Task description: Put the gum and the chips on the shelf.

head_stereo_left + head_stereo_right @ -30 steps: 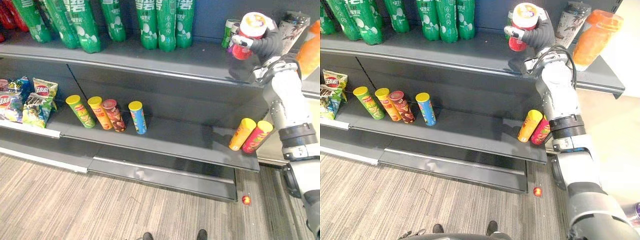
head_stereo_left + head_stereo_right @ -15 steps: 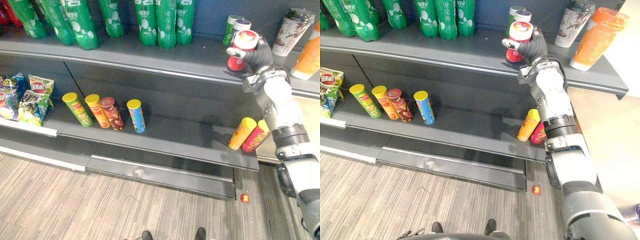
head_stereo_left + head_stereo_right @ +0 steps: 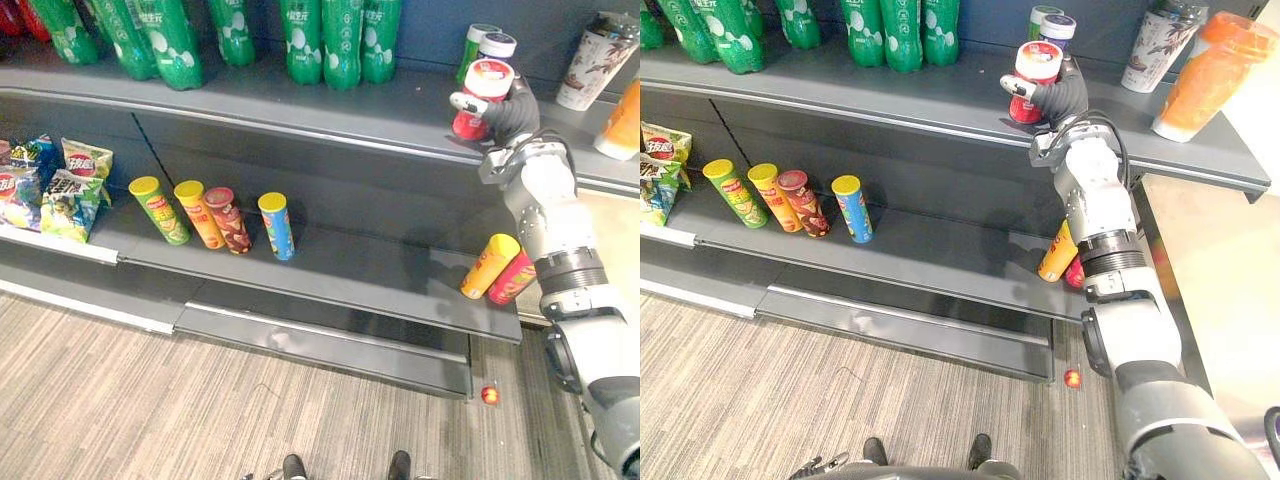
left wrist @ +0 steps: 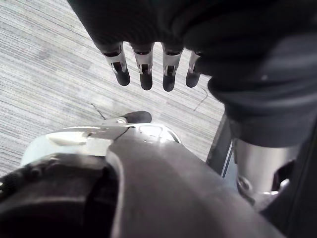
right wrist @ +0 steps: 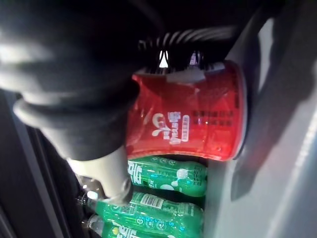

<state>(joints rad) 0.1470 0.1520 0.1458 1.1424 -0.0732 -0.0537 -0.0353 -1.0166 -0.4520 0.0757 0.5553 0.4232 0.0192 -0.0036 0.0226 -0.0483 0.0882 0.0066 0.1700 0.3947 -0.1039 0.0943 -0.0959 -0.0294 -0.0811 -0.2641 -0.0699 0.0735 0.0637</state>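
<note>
Right eye view gives me the clearest look at the gum canister [image 3: 1037, 80]: a red tub with a white lid, standing close to upright with its long axis vertical and the lid on top, leaning only slightly. It sits over the front part of the upper shelf [image 3: 890, 95], toward that shelf's right end. Its base is at the shelf surface or just above it; I cannot tell whether it rests there. Two smaller canisters [image 3: 1050, 24] stand just behind it, and a row of green bottles [image 3: 900, 30] stands further left on the same shelf.

My right hand [image 3: 1068, 95] is closed around the gum canister. The dark cover is behind the tub, and the fingers and thumb wrap its red body below the lid. The right wrist view confirms the wrap, with the red wall pressed against the palm.

On the lower shelf [image 3: 350, 275], two chip tubes [image 3: 498, 270] stand side by side at the right end, their lids on top.

My left hand [image 4: 143, 69] hangs over the wood-look floor [image 4: 49, 74], fingers straight and holding nothing.
</note>
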